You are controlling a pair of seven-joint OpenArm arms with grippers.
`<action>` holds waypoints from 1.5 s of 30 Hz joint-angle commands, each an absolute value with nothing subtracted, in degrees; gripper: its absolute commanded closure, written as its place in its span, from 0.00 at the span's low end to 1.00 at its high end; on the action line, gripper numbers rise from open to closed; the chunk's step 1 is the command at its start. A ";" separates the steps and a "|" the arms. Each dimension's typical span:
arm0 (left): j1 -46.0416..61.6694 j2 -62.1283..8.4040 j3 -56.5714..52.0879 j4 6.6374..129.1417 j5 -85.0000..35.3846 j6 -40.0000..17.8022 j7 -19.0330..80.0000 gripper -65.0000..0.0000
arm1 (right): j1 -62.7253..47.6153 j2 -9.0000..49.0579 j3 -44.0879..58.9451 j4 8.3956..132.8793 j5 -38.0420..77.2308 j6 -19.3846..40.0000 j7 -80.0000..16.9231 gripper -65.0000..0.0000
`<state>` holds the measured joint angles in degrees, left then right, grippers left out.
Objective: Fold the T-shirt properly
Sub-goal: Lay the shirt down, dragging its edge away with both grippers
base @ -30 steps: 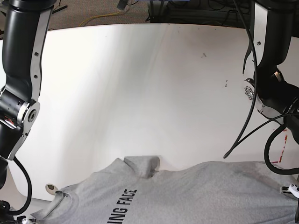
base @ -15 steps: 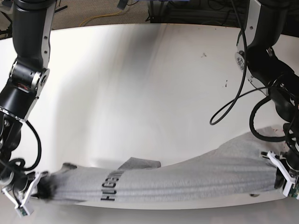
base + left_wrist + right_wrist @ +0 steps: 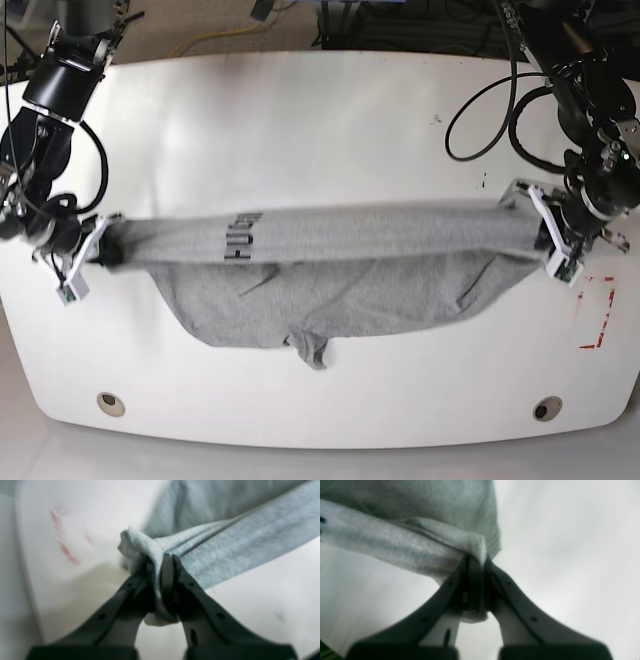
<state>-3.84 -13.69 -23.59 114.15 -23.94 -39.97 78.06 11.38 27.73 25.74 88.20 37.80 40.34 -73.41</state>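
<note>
T-shirt (image 3: pixel 330 265), one, grey, stretched between tabletop's (image 3: pixel 300 120) left and right edges, black lettering shown in base view only; base and wrist views show both grips: left gripper (image 3: pixel 160 560) and right gripper (image 3: pixel 475 558), two, each clamped tight on bunched cloth.

- The T-shirt (image 3: pixel 330 265) spans the table (image 3: pixel 300 110) from 9 to 3 o'clock.
- Right gripper (image 3: pixel 95 245) at its 9 o'clock end, left gripper (image 3: pixel 540 225) at 3.
- Cloth sags toward 6 o'clock.
</note>
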 commanded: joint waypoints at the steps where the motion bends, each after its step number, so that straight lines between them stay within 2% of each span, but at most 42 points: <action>1: -1.45 -15.96 -23.43 115.21 -25.27 -40.00 76.88 1.00 | 8.57 29.49 27.30 89.80 38.99 40.00 -72.31 1.00; 8: 5.85 -16.84 -23.16 115.21 -27.38 -40.00 76.88 0.98 | 0.48 29.58 29.32 89.89 40.22 40.00 -72.22 1.00; 12: 8.57 -18.15 -23.43 115.30 -27.38 -40.00 76.88 0.81 | -2.15 29.49 29.67 89.89 40.22 40.00 -72.40 1.00; 13: 9.19 -18.51 -23.43 115.30 -27.38 -40.00 76.88 0.74 | -3.03 29.49 29.67 89.89 40.22 40.00 -72.48 0.99; 14: 9.80 -18.51 -23.52 115.30 -27.38 -40.00 76.88 0.66 | -3.91 29.49 29.67 89.89 40.22 40.00 -72.48 0.96; 17: 11.56 -19.56 -23.60 115.30 -27.47 -40.00 76.88 0.52 | -5.58 29.49 29.76 89.89 40.22 40.00 -72.48 0.88; 19: 12.53 -20.26 -23.60 115.12 -27.47 -40.00 76.88 0.48 | -6.46 29.49 29.76 89.89 40.22 40.00 -72.48 0.84; 24: 14.37 -21.05 -23.78 115.30 -27.47 -40.00 76.88 0.46 | -7.78 29.49 29.41 89.71 40.13 40.00 -72.40 0.76; 31: 17.54 -25.36 -26.33 115.12 -29.49 -40.00 76.88 0.44 | -9.10 29.49 29.41 89.80 39.69 40.00 -71.25 0.75; 35: 21.76 -29.23 -26.51 115.03 -37.41 -40.00 76.09 0.38 | -9.10 29.49 29.58 89.80 39.69 40.00 -71.25 0.75; 38: 23.43 -30.20 -26.68 115.12 -43.03 -40.00 73.80 0.38 | -9.10 29.49 29.76 89.89 40.13 40.00 -71.25 0.75; 45: 24.04 -28.62 -37.05 114.86 -52.18 -40.00 73.63 0.37 | -9.10 29.49 29.85 92.00 40.13 40.00 -71.25 0.74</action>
